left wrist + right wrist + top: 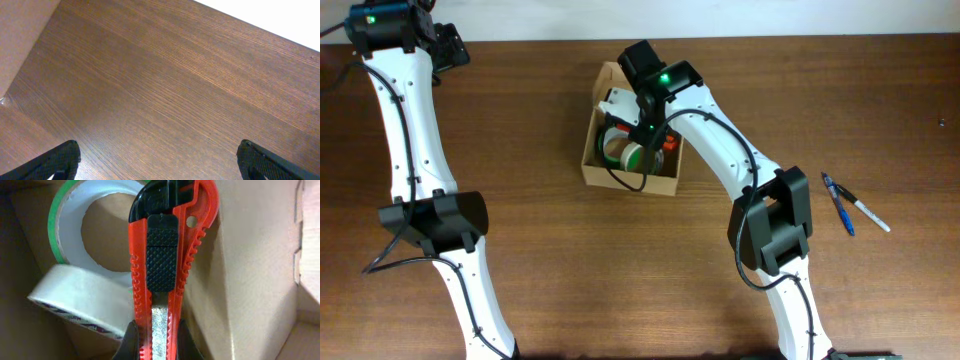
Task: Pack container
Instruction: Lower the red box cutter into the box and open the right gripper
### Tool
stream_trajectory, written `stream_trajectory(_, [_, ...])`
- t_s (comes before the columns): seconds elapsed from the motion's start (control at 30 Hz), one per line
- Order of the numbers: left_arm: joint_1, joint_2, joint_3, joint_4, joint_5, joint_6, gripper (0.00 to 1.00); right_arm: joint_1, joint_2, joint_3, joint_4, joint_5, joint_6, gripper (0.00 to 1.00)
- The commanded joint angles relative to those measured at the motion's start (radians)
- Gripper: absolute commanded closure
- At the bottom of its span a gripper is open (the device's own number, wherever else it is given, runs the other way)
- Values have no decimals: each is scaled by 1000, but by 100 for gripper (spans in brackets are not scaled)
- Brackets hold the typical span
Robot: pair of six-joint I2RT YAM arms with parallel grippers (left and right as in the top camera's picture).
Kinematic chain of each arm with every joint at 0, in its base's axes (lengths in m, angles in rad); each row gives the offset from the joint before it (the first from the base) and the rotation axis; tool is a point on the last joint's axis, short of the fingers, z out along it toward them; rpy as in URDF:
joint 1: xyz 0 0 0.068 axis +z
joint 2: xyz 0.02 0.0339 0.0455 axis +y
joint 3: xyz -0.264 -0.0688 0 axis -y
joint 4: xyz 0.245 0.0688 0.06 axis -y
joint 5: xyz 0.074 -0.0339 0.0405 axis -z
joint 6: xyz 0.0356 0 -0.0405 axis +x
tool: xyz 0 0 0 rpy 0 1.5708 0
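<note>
While right fingers [131, 342] pinch red cutter [165, 255] | container [595, 172] directly beneath, walls around cutter

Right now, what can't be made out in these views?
- Overhead: the right gripper covers much of the container interior.
- Right wrist: the utility knife has its lower end cut off by the bottom edge, so contact with the box floor is unclear.
- Left wrist: the left gripper is cropped at the bottom corners. A tan surface, cut off top-left, is unidentifiable.

The right arm [715, 135] hides much of the container [591, 150] — the cutter [162, 255] is cropped below.
</note>
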Motion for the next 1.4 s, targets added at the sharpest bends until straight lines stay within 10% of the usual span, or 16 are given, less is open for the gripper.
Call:
stream_trajectory(0.0, [9,14,5,-1,6,-10,0,-2,29,-13,-4,-7,12,93])
stream_trajectory(0.43, [9,14,5,-1,6,-10,0,2,33,-13,-50,-38,-19,72])
stream_trajectory(1.37, [9,14,5,-1,6,-10,0,64,-72,-13,-85,32,-39,85])
